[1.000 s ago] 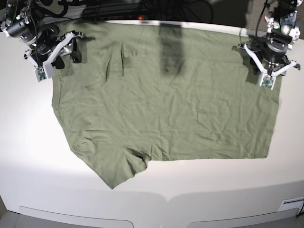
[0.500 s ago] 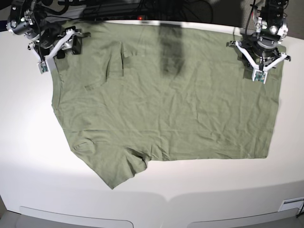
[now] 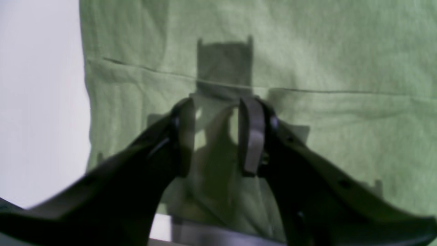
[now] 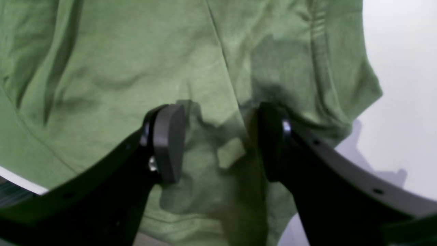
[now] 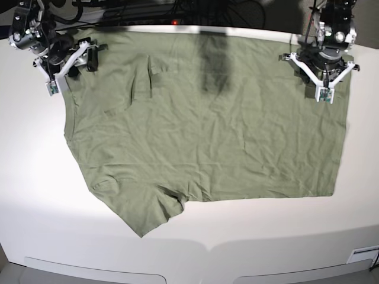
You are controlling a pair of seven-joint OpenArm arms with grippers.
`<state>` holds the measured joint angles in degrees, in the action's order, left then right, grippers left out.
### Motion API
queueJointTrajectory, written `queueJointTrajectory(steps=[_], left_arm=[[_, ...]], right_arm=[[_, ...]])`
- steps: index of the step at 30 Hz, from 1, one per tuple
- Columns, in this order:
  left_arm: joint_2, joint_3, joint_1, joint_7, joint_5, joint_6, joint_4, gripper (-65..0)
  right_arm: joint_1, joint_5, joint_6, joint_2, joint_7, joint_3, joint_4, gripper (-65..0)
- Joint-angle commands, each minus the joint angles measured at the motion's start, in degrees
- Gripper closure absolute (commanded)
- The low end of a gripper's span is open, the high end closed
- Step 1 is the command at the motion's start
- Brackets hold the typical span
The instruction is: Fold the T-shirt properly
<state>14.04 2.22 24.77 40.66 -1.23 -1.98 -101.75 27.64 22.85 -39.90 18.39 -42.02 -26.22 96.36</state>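
The T-shirt (image 5: 207, 124) lies spread flat on the white table (image 5: 35, 177). Left gripper (image 3: 216, 136) hovers around 2 o'clock and right gripper (image 4: 218, 140) around 10, both with fingers apart over cloth.

From here nothing can be read: no word, brand, number or sign shows on the T-shirt (image 5: 207, 124), and none on the white table (image 5: 35, 195) either.

The T-shirt (image 5: 207, 118) is lying spread on the table (image 5: 35, 195). The left gripper (image 5: 320, 76) is hanging over its hem corner, the right gripper (image 5: 72, 59) over its sleeve, table lying just beyond each.
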Motion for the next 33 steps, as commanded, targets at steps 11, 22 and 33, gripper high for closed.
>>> queueJointTrajectory(steps=[11, 22, 33], left_arm=[[-2.3, 0.0, 2.8, 0.9, 3.7, -1.0, -0.8, -21.5], [-2.3, 0.0, 3.7, 1.4, 2.4, -1.0, -0.8, -21.5], [-2.6, -0.1, 3.8, 1.3, 2.2, -1.0, -2.2, -21.5]], right_arm=[[3.5, -4.5, -0.1, 4.2, 0.3, -0.4, 0.5, -34.2], [5.5, -4.9, -0.1, 7.8, 1.2, -0.4, 0.5, -34.2], [5.6, -8.7, 3.6, 9.2, 1.3, -0.5, 0.5, -34.2]])
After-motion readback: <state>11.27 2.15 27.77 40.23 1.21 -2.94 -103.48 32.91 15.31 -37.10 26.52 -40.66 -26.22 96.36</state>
